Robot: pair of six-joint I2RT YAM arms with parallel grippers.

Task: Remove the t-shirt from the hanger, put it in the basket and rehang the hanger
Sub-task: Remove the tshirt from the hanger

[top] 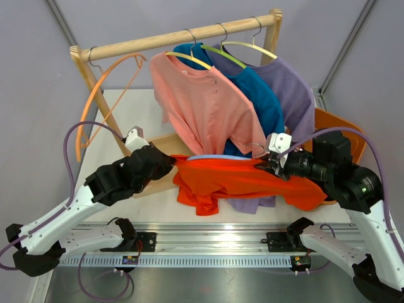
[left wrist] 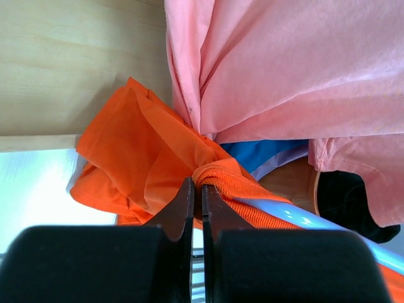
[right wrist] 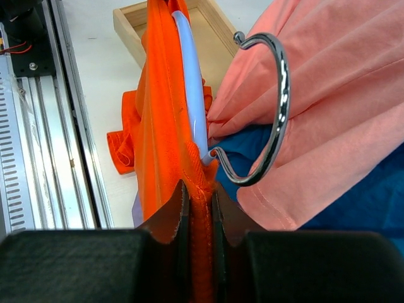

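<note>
Orange t-shirt point(top: 233, 180), not yet off its pale blue hanger point(right wrist: 189, 82), is stretched between the two arms at the near middle of the surface point(top: 158, 211), just in front of the pink shirt point(top: 202, 101) on the wooden rail point(top: 177, 39). The left jaws are pinched tight on its bunched shoulder at the hanger's left end. The right jaws are clamped on the collar fabric beside the metal hook point(right wrist: 278, 107). The step in hand looks like peeling the left shoulder free. Next, that cloth needs drawing left past the hanger's tip while the right holds firm.

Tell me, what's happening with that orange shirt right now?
Left tool shut on orange t-shirt. Right tool shut on its collar beside the hook. T-shirt not yet off blue hanger. Pink shirt crowds close behind.
</note>
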